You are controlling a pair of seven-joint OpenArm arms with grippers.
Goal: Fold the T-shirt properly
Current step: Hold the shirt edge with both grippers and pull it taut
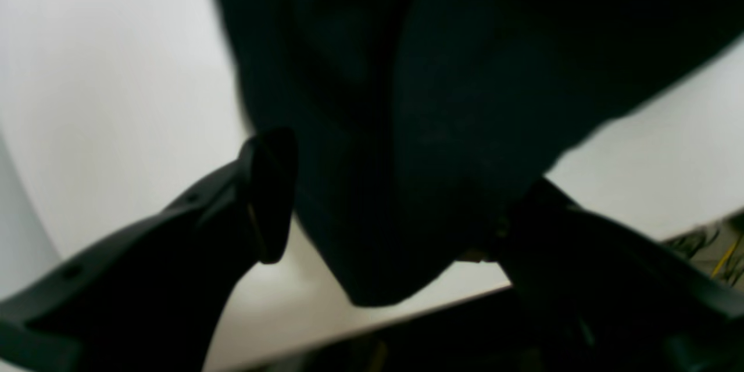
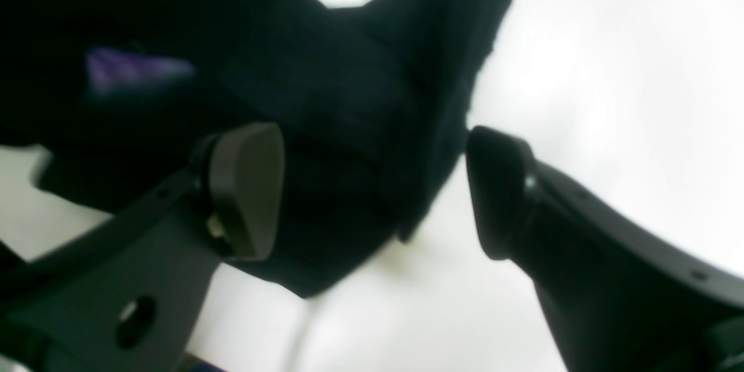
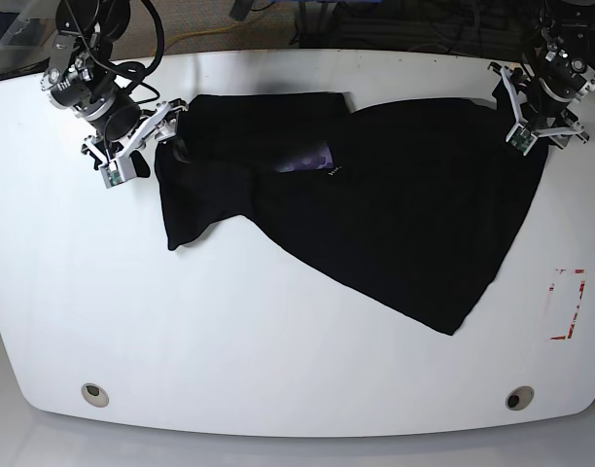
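Note:
The black T-shirt (image 3: 375, 204) lies crumpled and partly spread on the white table (image 3: 278, 341). Its purple patch (image 3: 307, 161) and tiny white lettering (image 3: 332, 173) show near the collar. My right gripper (image 3: 166, 136) is at the shirt's left edge. In the right wrist view it (image 2: 372, 192) is open, with black cloth (image 2: 349, 128) between the fingers and the purple patch (image 2: 133, 70) beyond. My left gripper (image 3: 531, 136) is at the shirt's far right corner. In the left wrist view it (image 1: 395, 215) is open around a fold of cloth (image 1: 407, 128).
A red-outlined rectangle (image 3: 567, 304) is marked on the table at the right. Two round holes (image 3: 95, 393) (image 3: 516, 398) sit near the front edge. Cables (image 3: 375, 29) run behind the back edge. The table edge (image 1: 407, 308) shows just below the left gripper.

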